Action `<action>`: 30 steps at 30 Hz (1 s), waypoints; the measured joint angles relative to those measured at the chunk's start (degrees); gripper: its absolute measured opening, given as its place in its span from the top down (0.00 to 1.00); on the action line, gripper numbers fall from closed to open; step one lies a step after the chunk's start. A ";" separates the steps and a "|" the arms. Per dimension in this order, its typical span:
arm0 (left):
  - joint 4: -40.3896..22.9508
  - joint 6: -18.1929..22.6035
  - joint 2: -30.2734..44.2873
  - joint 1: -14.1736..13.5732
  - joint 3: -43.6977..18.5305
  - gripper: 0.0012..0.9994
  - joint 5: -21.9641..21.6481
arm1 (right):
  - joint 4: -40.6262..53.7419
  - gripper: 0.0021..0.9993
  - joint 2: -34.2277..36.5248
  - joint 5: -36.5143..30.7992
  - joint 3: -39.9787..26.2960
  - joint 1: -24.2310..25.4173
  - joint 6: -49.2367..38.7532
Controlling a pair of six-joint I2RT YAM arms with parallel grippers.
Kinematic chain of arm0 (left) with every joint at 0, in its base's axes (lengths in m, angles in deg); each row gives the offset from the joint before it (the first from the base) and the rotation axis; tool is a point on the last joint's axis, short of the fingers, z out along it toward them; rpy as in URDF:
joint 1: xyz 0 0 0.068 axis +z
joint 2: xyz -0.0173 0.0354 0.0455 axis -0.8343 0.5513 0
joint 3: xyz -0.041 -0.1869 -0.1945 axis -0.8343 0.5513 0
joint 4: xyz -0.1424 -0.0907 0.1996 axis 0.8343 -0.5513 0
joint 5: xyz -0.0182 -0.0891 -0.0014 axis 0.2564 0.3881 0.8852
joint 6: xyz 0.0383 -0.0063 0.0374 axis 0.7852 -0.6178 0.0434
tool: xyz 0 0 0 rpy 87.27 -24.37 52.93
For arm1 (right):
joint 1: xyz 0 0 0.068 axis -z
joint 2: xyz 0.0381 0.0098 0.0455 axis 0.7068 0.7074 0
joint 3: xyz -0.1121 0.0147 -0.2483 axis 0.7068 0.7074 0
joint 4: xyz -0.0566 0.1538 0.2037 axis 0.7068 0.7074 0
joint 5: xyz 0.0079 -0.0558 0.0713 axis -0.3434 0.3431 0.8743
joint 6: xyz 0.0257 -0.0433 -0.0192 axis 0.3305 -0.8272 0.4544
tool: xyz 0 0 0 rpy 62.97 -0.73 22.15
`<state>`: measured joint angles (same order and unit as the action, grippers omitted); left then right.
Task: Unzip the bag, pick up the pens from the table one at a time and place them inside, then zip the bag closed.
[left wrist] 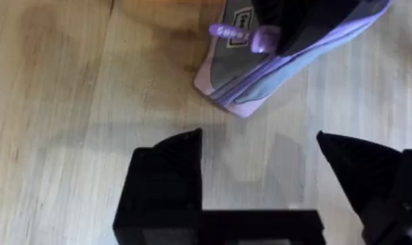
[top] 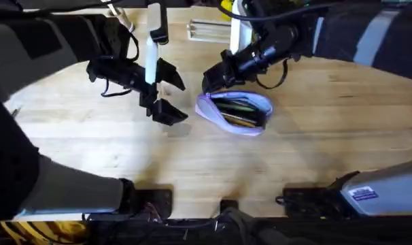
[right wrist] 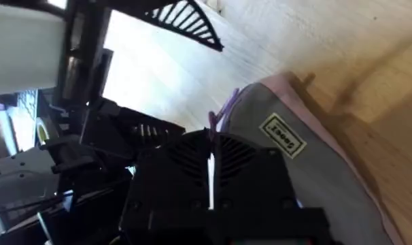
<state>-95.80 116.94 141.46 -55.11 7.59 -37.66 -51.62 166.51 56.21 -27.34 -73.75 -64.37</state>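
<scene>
Lavender bag (top: 234, 112) lies crosswise, unzipped; left tool (top: 166, 96) gapes, right tool (top: 211, 80) pinches its end.

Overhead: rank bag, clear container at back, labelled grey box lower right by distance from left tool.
1. bag, close beside the left tool, mid-table.
2. clear container, at the back edge.
3. labelled grey box, far lower right.
</scene>
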 joint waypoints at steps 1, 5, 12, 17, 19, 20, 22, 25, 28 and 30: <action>0.63 -0.01 0.00 0.00 0.00 0.01 0.01 | 0.02 0.97 -0.98 -0.15 0.00 0.00 -0.38; 1.19 -0.01 0.00 0.00 0.00 0.01 0.71 | 0.88 0.97 -5.24 -1.39 0.00 0.00 -1.32; 2.63 0.00 0.00 0.00 0.00 0.01 4.48 | 2.00 0.97 -7.90 -3.09 0.00 -0.07 -2.01; 4.18 0.03 0.00 -0.63 0.00 0.01 7.87 | 2.19 0.97 -7.89 -3.29 0.00 -0.07 -2.02; 4.74 0.03 0.00 -1.50 0.00 0.01 9.05 | 2.19 0.97 -7.88 -3.31 0.00 -0.07 -2.02; 5.03 0.01 0.00 -2.06 0.00 0.01 9.44 | 2.19 0.97 -7.90 -3.32 0.00 -0.09 -2.02; 5.72 0.05 0.00 -3.63 0.00 0.01 10.33 | 2.19 0.97 -7.90 -3.42 0.00 -0.09 -2.02; 6.27 0.05 0.00 -5.81 0.00 0.01 10.92 | 2.19 0.97 -7.88 -3.46 0.00 -0.09 -2.02; 6.77 0.05 -0.02 -7.73 0.00 0.01 11.38 | 2.19 0.97 -7.88 -3.46 0.00 -0.09 -2.02; 7.12 0.08 0.00 -8.44 0.00 0.01 11.65 | 2.19 0.97 -7.89 -3.46 0.00 -0.09 -2.02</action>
<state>-88.68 117.02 141.46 -63.55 7.59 -26.02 -49.44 158.62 52.75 -27.34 -73.84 -66.38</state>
